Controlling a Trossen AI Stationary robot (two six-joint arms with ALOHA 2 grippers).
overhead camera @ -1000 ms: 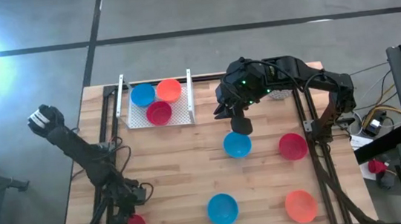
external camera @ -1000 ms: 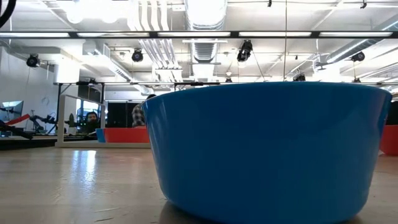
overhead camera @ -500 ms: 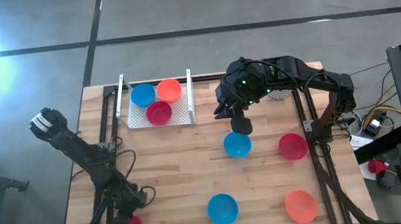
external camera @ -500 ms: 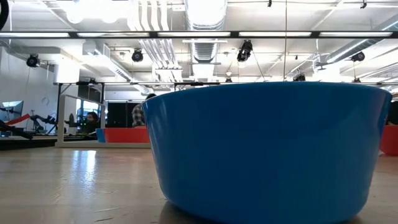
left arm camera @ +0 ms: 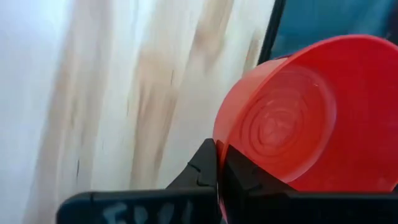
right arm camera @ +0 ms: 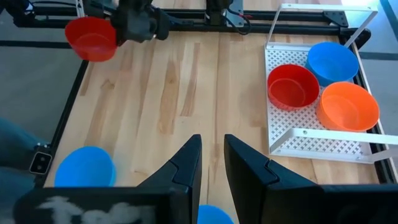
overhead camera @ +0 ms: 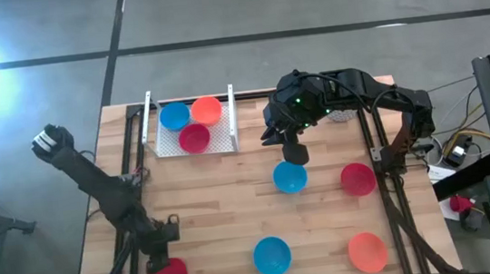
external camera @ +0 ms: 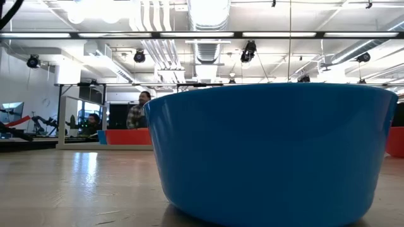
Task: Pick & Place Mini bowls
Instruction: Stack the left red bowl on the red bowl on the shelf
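Both arms are black, built of jointed links. The left arm (overhead camera: 95,185) is slim, with a pale block at its upper end and loose black cables near its base. The right arm (overhead camera: 349,89) is bulkier, with small green lights on its wrist housing. Each gripper's fingers (right arm camera: 186,163) are dark, angular and tapered, mounted on a black bar with smeared white lettering.

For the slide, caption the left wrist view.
Left gripper shut on the rim of a small red plastic bowl above the pale wooden tabletop.
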